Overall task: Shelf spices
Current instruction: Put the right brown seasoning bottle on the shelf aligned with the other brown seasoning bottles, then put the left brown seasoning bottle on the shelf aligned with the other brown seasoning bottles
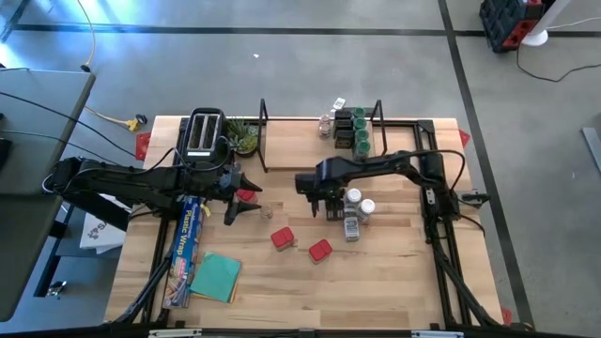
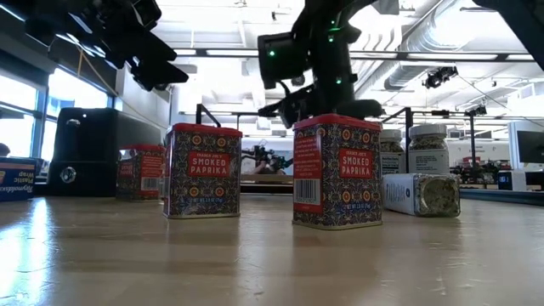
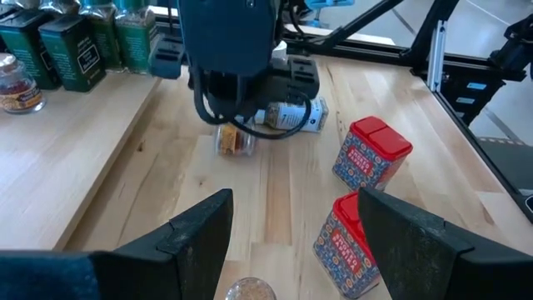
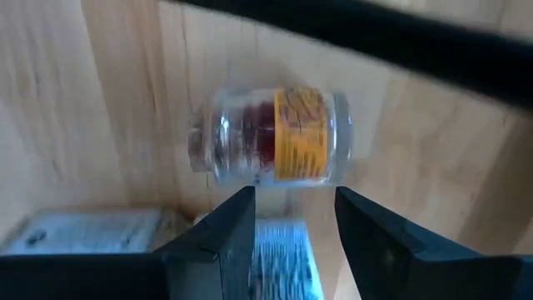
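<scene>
A small clear jar [image 4: 271, 137] with a yellow label and red contents lies on its side on the table. My right gripper [image 4: 291, 225] hangs over it, pointing down, open, its fingers clear of the jar. This jar [image 3: 235, 140] also shows under that gripper in the left wrist view. Three red paprika tins [image 1: 283, 238] [image 1: 320, 250] [image 1: 247, 196] stand on the table. Two white-lidded jars [image 1: 354, 197] stand to the right, and one more [image 1: 351, 225] lies beside them. Green-lidded and dark jars [image 1: 352, 127] stand on the shelf [image 1: 263, 141]. My left gripper [image 1: 239, 192] waits open at the left.
A black toaster [image 1: 205, 133] and a small plant [image 1: 244, 136] stand at the far left. A long blue plastic wrap box [image 1: 188, 244] and a teal cloth [image 1: 218, 277] lie near the left edge. Another small jar [image 3: 250, 290] stands just below my left gripper.
</scene>
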